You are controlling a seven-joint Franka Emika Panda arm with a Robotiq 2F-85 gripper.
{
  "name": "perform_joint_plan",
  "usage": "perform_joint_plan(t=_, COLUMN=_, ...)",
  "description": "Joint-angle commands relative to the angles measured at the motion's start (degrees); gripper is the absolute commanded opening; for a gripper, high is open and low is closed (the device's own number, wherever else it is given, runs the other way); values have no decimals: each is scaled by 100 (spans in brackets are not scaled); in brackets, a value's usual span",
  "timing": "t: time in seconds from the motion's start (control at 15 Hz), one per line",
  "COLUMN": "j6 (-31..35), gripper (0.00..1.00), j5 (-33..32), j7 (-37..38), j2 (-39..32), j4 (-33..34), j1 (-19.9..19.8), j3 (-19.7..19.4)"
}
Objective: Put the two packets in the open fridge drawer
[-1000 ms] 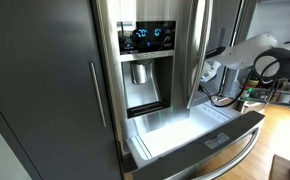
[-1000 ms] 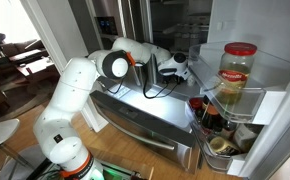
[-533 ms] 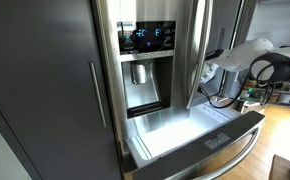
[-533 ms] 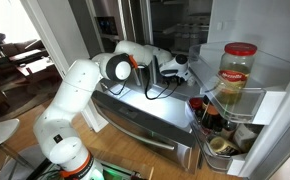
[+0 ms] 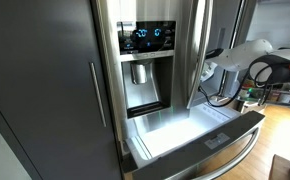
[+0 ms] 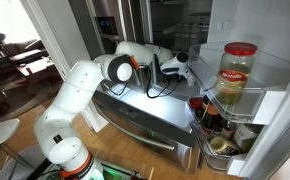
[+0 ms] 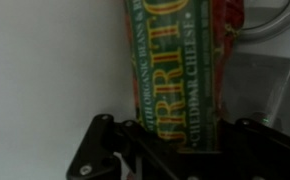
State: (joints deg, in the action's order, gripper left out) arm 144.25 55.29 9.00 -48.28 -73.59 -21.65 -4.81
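The gripper [image 7: 170, 140] is up inside the fridge, above the open drawer [image 5: 180, 130]. Its fingers stand on either side of an upright burrito packet [image 7: 175, 60]. The wrist view cannot tell whether they clamp it. No packet shows in the drawer, so both placements look undone. The second packet is out of sight.

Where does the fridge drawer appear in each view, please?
Exterior view: drawer at bottom centre, pulled open, white inside.
Exterior view: drawer at centre, under the arm.
Wrist view: not in it; a packet fills the centre.
Landmark: the arm, in both exterior views.
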Motion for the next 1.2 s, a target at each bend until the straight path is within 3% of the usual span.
perform_joint_plan(t=0.0, j6=-282, gripper=4, j5=-218, j7=129, j2=184, j4=-212, j1=24, j3=-29)
perform_joint_plan(t=0.8, j6=-745, gripper=0, j5=-1357, j7=251, j2=2388, j4=-2768, j1=315, j3=-546)
perform_joint_plan(t=1.13, j6=-1341, gripper=0, j5=-2093, j7=477, j2=3580, j4=-3892, j1=384, j3=-872)
